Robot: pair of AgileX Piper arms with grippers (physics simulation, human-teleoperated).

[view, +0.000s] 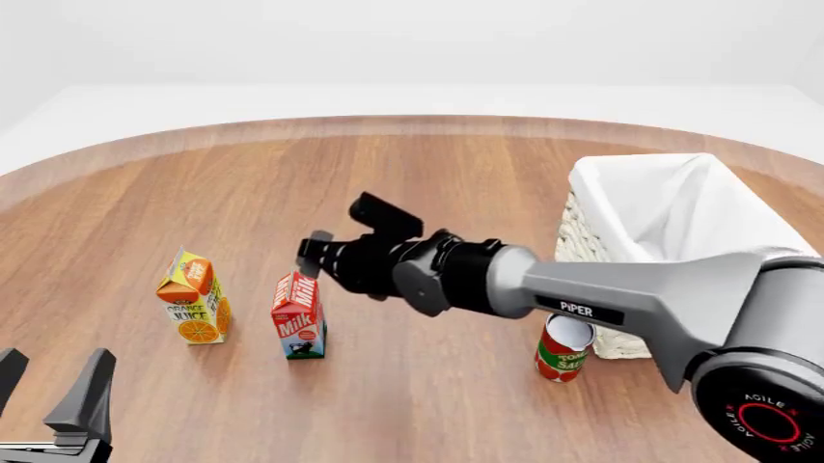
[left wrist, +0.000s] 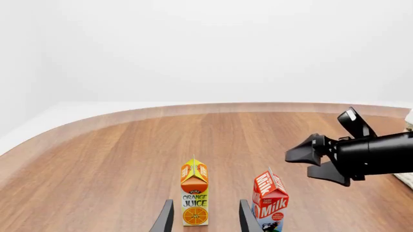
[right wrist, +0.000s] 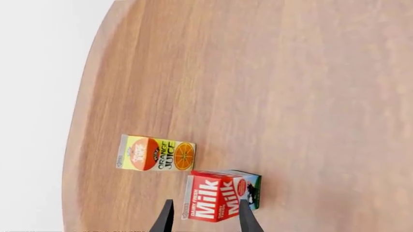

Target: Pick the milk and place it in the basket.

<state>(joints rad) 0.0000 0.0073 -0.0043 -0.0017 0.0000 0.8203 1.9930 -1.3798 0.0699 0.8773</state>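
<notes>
The milk carton (view: 299, 316) stands upright on the counter (view: 425, 183), just right of the orange juice carton (view: 193, 298) and well left of the wicker basket (view: 670, 241); nothing has been lifted yet. The right pincer (view: 322, 258) hovers just above the milk, jaws spread and empty. Grasp, carry and placement all remain; the left pincer (view: 52, 391) waits parted at the near left edge.

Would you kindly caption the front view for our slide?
Right gripper open above the upright milk, juice carton beside it, basket waiting.
</notes>
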